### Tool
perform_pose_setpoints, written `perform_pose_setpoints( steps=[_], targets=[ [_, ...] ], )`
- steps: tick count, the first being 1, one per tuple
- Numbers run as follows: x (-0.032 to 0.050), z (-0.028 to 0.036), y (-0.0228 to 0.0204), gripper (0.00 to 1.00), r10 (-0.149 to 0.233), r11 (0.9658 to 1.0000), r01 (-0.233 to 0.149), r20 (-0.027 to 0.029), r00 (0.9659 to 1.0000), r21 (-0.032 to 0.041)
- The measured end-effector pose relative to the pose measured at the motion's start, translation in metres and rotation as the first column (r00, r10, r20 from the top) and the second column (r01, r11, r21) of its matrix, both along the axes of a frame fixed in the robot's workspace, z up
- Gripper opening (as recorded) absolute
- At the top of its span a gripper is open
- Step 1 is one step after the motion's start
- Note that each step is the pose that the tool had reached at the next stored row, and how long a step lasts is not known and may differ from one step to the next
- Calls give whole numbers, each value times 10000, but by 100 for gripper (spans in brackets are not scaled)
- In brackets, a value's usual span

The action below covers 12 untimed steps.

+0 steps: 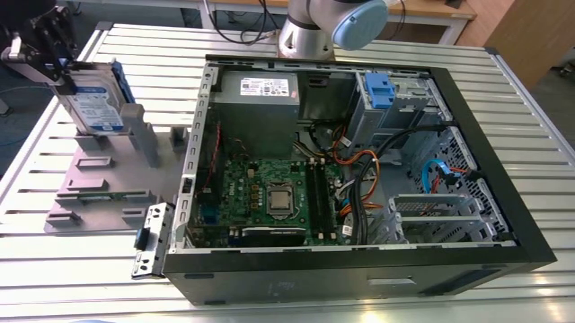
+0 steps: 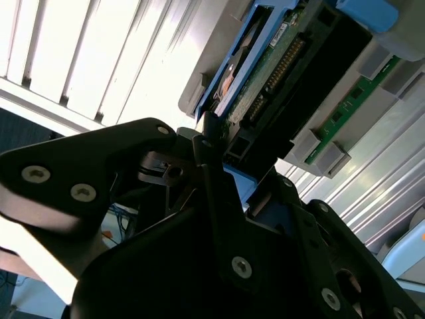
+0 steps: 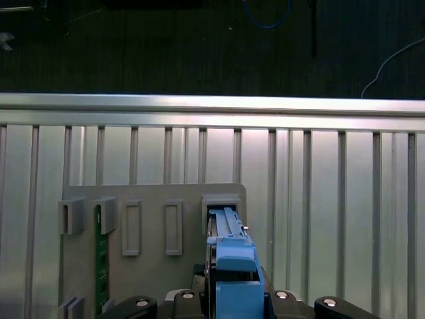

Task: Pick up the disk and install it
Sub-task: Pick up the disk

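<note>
Gripping the disk's (image 1: pixel 97 108) upper end, the end effector (image 1: pixel 64 74) looks clenched on it. Disk stands upright above the grey holder (image 1: pixel 99 182), touching or just clear, cannot tell. Judged rigid, dense, shock-sensitive; hold the railed edges, off the circuit board.

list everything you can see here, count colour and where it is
disk: one, silver with blue rails, upright in the holder
holder: one, grey, on the table, at the exterior view's left of the case
case: one, black, open, mid-table
power supply: one, grey, inside the case
motherboard: one, green, inside the case
latch: one, blue, inside the case
cables: several, orange, black, blue, inside the case
bracket: one, metal, beside the case
table: one, silver, slatted
arm: one, grey and blue, behind the case
claw: one, black, at the disk's top
</note>
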<state>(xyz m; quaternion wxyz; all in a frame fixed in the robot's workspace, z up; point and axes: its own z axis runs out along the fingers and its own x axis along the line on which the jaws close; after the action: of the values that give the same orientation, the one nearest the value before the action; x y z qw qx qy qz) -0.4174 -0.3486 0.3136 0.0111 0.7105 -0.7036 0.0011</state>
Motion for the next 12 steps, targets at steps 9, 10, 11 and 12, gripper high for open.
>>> perform_pose_setpoints(
  steps=[9,10,11,12],
  targets=[
    [0,18,0,36,0,10000,0,0,10000,0],
    [0,20,0,36,0,10000,0,0,10000,0],
    [0,21,0,36,0,10000,0,1,10000,0],
    [0,23,0,36,0,10000,0,2,10000,1]
  ],
)
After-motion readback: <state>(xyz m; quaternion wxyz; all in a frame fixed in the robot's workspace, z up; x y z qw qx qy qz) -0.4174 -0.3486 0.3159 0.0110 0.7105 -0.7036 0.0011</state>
